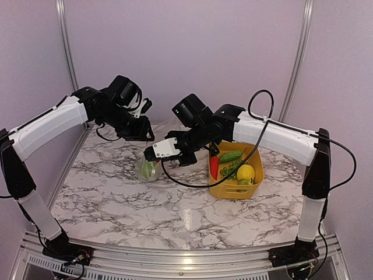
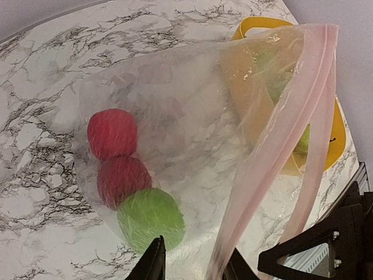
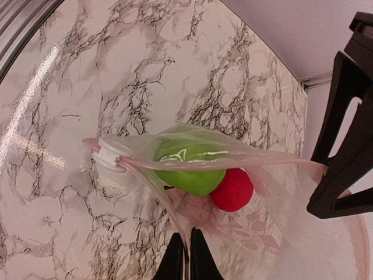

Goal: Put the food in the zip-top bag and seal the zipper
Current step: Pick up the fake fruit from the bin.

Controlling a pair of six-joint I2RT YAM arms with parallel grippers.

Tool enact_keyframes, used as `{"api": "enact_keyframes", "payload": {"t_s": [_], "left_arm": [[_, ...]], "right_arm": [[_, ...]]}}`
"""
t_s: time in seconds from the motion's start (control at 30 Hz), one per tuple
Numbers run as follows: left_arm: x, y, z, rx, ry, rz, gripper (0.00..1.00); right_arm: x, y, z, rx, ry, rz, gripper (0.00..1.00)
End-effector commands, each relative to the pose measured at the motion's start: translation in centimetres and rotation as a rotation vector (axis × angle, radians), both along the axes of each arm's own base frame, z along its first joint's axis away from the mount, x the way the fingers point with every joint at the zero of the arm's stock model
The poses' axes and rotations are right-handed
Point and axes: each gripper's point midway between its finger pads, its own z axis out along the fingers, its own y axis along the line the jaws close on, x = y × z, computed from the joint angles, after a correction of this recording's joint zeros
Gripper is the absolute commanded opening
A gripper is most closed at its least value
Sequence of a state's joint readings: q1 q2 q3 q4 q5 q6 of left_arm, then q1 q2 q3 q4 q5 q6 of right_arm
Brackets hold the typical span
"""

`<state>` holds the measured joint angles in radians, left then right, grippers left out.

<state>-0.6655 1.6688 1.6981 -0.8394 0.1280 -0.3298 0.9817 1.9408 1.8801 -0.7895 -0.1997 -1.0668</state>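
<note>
**Left wrist view.** Left gripper (image 2: 195, 263) fingers sit at the lens with the jaws apart. The pink zipper (image 2: 291, 128) strip of the bag (image 2: 192, 116) runs down between them, not pinched as far as I can see. Through the film I count two red balls (image 2: 112, 133) and one green ball (image 2: 151, 219). The yellow basket (image 2: 260, 22) rim shows behind the bag mouth; touching or just beyond, cannot tell.

**Right wrist view.** Right gripper (image 3: 186, 259) is closed on the bag film just under the mouth. One white slider (image 3: 111, 154) sits at one end of the zipper. One green ball and one red ball show here; the second red is hidden. The basket is out of this view.

**Top view.** The bag sits left of the basket, apart from it, with a gripper on either side. Whether its bottom rests on the table (image 1: 145, 216) I cannot tell. In the basket are one lemon (image 1: 245, 172), one carrot (image 1: 214, 167) and roughly three green pieces (image 1: 231, 156), overlapping and hard to separate.

**Step, as I judge it.** Loading is done and sealing is starting, with three pieces bagged, about five left in the basket, and the zipper unsealed. The next move calls for the left gripper to close on the zipper strip at the mouth, and the right to let go and work along the zipper to seal it.
</note>
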Motion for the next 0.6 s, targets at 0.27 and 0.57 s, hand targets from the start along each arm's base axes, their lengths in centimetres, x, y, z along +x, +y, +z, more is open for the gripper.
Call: {"api": "enact_keyframes", "payload": {"t_s": [0.27,0.57], "left_arm": [[0.7,2.2,-0.4,0.098,-0.029,0.081,0.05],[1.6,3.0,2.3,0.111,-0.116,0.105,0.00]], "right_arm": [[-1.0,0.9,6.0,0.143,0.019,0.009,0.05],[-2.2,0.6,6.5,0.156,0.081,0.015,0.06]]}}
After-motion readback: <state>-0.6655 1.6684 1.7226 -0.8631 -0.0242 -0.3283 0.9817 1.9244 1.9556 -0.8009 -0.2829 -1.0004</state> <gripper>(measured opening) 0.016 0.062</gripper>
